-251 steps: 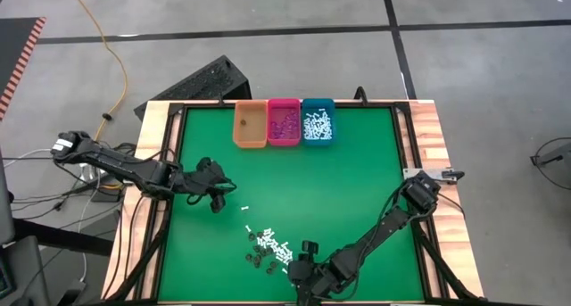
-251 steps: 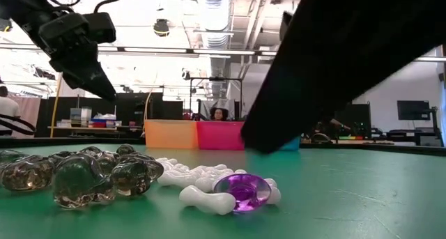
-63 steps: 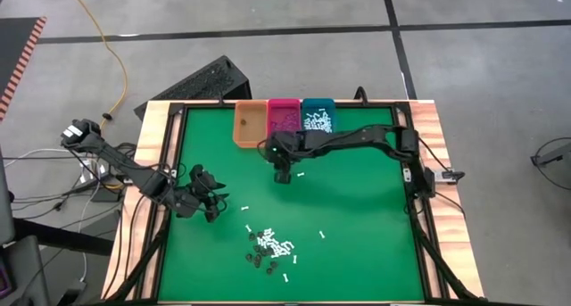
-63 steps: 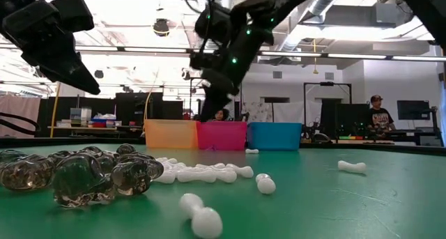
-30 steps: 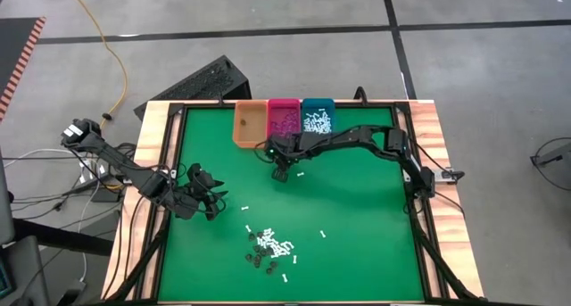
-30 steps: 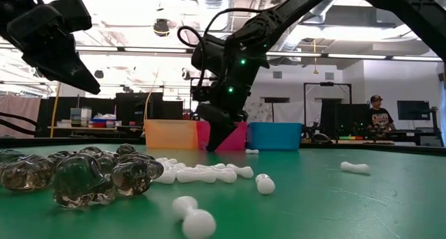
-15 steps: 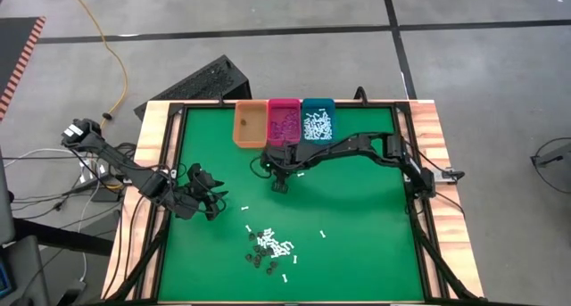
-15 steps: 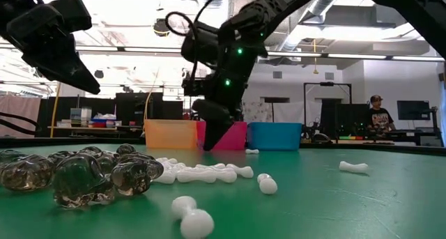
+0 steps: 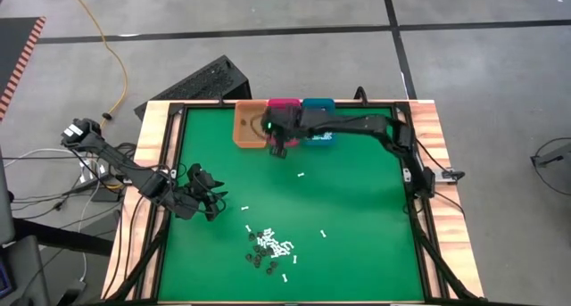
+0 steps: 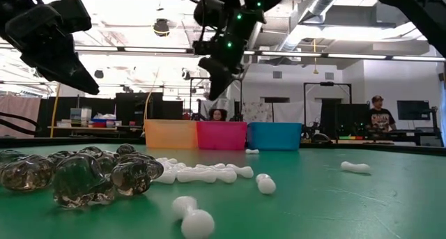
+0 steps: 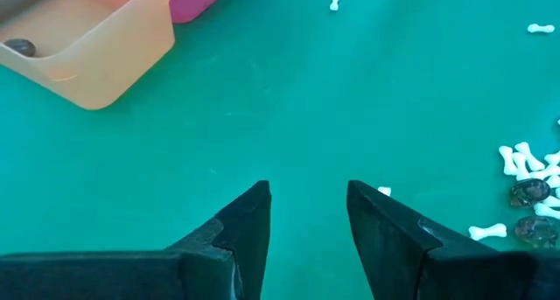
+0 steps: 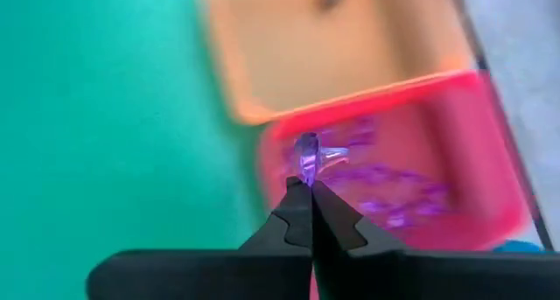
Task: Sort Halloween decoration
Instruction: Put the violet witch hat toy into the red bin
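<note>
Small translucent purple plastic piece [image 12: 307,155] pinched at tips of right gripper [image 12: 309,184], raised above near edge of pink rectangular bin [image 12: 411,164], orange rectangular bin [image 12: 332,46] beside it. White stick pieces [image 9: 277,246] and dark bits [image 10: 77,173] clustered near counter [image 9: 357,208] front edge. Left gripper [image 11: 306,195] parted, empty, hovering left side.

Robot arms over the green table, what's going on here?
They are sorting small Halloween pieces into colored bins. The right hand is shut on a purple piece and hangs above the pink bin at the table's far edge, which already holds purple bits. The orange bin sits on one side of it and the teal bin on the other. The left hand waits open over the left side of the mat. A pile of white and dark pieces is left near the front.
</note>
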`<action>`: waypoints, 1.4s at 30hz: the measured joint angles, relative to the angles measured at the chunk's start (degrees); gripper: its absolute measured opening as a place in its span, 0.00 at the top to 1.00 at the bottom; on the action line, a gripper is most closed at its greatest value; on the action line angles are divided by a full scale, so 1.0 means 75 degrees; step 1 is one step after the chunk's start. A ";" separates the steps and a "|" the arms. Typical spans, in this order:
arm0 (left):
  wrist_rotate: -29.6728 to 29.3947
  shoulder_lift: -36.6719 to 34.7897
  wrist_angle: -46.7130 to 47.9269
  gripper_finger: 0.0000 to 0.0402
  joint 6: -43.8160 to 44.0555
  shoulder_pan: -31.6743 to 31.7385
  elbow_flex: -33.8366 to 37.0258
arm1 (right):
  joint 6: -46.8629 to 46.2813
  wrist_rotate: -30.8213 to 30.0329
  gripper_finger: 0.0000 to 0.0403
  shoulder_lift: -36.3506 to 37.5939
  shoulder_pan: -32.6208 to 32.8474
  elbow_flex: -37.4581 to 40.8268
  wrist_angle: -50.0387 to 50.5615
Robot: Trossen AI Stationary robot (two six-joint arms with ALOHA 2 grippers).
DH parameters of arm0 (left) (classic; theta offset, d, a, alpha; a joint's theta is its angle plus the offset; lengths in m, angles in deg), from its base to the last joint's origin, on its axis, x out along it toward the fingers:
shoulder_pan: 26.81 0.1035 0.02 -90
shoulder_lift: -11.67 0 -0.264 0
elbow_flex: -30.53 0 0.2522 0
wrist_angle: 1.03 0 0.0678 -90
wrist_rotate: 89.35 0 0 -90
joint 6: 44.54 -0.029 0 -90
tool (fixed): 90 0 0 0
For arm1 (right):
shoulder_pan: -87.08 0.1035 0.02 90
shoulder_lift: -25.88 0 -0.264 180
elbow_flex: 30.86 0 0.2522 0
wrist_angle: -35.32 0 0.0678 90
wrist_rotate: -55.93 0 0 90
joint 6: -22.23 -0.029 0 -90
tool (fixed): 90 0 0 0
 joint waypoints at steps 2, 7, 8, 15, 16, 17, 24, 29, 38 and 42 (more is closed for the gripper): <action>-0.0006 -0.0003 -0.0002 0.64 0.0002 0.0000 0.0000 | -0.0029 0.0000 0.92 0.0001 -0.0283 -0.0218 0.0116; 0.0006 0.0000 0.0022 0.64 0.0039 0.0000 0.0000 | -0.0129 0.0175 0.75 -0.0065 -0.0758 -0.0259 0.0185; 0.0022 0.0000 0.0026 0.64 0.0054 0.0000 0.0000 | -0.0154 0.0235 0.71 -0.0065 -0.0800 -0.0259 0.0226; 0.0045 0.0000 0.0170 0.64 0.0078 -0.0042 0.0000 | -0.0491 0.1600 0.57 0.0030 -0.0747 -0.0259 0.1335; 0.0045 0.0000 0.0160 0.64 0.0077 -0.0083 0.0000 | -0.0408 0.1897 0.57 0.0108 -0.0647 -0.0251 0.1619; 0.0037 0.0000 0.0157 0.64 0.0077 -0.0140 0.0000 | -0.0282 0.2036 0.58 0.0196 -0.0505 -0.0153 0.1822; -0.0435 -0.0002 0.0162 0.64 0.0386 -0.0733 0.0000 | -0.0025 0.2103 0.67 0.1700 0.0338 0.1719 0.0882; -0.0734 0.0000 0.0152 0.64 0.0632 -0.1127 0.0000 | -0.0410 0.2077 0.70 0.3145 0.0715 0.4222 -0.1782; -0.0993 0.0000 0.0137 0.64 0.1123 -0.1297 0.0000 | -0.0723 0.2073 0.70 0.3689 0.0979 0.7227 -0.5831; -0.1193 0.0000 0.0137 0.64 0.1134 -0.1297 0.0000 | -0.0796 0.2073 0.70 0.3700 0.0976 0.8163 -0.7258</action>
